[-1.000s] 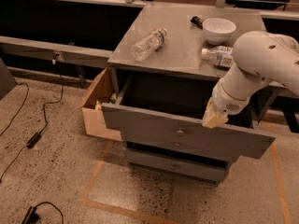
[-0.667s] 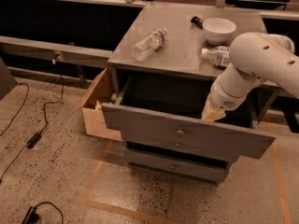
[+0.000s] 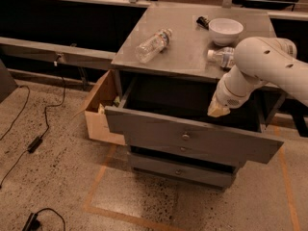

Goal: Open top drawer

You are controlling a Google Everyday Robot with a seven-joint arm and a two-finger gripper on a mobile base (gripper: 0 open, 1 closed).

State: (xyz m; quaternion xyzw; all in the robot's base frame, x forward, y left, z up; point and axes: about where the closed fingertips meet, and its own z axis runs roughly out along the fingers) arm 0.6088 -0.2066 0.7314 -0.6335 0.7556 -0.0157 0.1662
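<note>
- The top drawer (image 3: 144, 128) is pulled far out of the grey bench (image 3: 187, 49). You can see into its dark inside.
- Its round knob (image 3: 185, 136) sits in the middle of the wide front panel.
- The gripper (image 3: 219, 109) hangs over the open drawer near the right side, just behind the front panel. It touches nothing that I can see.
- I cannot tell if the gripper is spread wide or pressed together; only a tan tip shows.
- The big white arm (image 3: 267, 64) comes in from the right and hides part of the bench top.
- On the bench top a clear plastic bottle (image 3: 153, 44) lies on its side.
- A white bowl (image 3: 225, 30) stands near the back, with a small dark thing (image 3: 202, 21) just beside it.
- A second bottle (image 3: 221, 57) lies in front of the bowl, partly behind the arm.
- Two lower drawers sit under the open one: the middle drawer (image 3: 159, 148) and the bottom drawer (image 3: 202, 174).
- A cardboard box (image 3: 98, 117) stands on the floor, touching the left side of the bench.
- A black cable (image 3: 33, 143) lies on the speckled floor at the left.
- Orange tape lines (image 3: 103, 170) run on the floor near the bench.
</note>
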